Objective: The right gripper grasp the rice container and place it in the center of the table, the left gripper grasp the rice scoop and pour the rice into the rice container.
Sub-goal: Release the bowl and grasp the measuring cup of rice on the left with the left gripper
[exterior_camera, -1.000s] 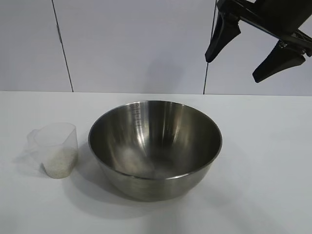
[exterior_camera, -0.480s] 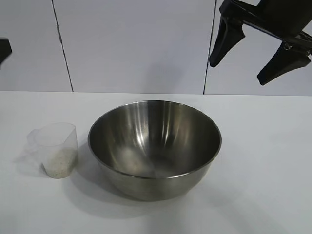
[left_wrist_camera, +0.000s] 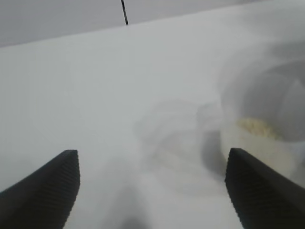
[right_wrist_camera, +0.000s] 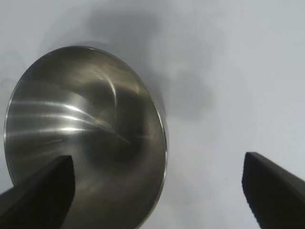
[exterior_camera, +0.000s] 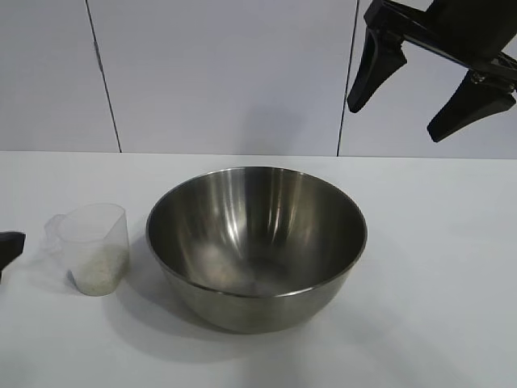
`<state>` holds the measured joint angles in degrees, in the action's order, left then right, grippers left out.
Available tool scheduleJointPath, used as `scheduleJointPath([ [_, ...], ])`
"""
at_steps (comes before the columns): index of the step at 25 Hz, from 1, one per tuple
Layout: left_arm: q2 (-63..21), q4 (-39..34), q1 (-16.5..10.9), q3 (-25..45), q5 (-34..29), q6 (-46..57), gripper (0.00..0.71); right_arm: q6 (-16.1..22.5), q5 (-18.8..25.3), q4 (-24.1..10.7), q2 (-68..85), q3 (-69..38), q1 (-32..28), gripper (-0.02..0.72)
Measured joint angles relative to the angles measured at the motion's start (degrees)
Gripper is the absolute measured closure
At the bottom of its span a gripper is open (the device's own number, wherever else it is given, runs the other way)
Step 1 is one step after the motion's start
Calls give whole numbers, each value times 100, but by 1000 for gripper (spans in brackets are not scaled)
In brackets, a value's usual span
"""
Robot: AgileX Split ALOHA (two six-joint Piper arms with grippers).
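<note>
— Where is the rice scoop (exterior_camera: 95,246) now?

— On the table (exterior_camera: 436,267), just left of the steel rice container (exterior_camera: 257,242). My left gripper (left_wrist_camera: 152,191) is low at the far left, wide open, empty, the scoop ahead.

— How will it handle?

— Light, thin plastic, probably slippery. I would pinch the wall near the handle. Right gripper (exterior_camera: 420,89) hangs open above.

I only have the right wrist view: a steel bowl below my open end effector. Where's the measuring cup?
Observer: The cup stands upright on the table, beside the bowl on the left arm's side, with a gap between them.
Operator: Any rice in it?
Observer: Yes, rice covers its bottom.
Operator: And the left end effector?
Observer: The left end effector is open, low over the table near the cup, not touching it.
</note>
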<state>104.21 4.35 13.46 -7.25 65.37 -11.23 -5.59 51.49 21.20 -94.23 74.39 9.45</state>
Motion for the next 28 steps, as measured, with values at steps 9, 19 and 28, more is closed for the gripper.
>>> scheduleJointPath([
  [9,1009,168,0,-526,41,-107,114,2,-9,0,0,0,0,43],
  [19,1406,241,0,-1003,71,-221,116,29,-31,-5,0,0,0,43],
  [28,1439,243,0,-1325,64,-229,116,84,-31,-5,0,0,0,43],
])
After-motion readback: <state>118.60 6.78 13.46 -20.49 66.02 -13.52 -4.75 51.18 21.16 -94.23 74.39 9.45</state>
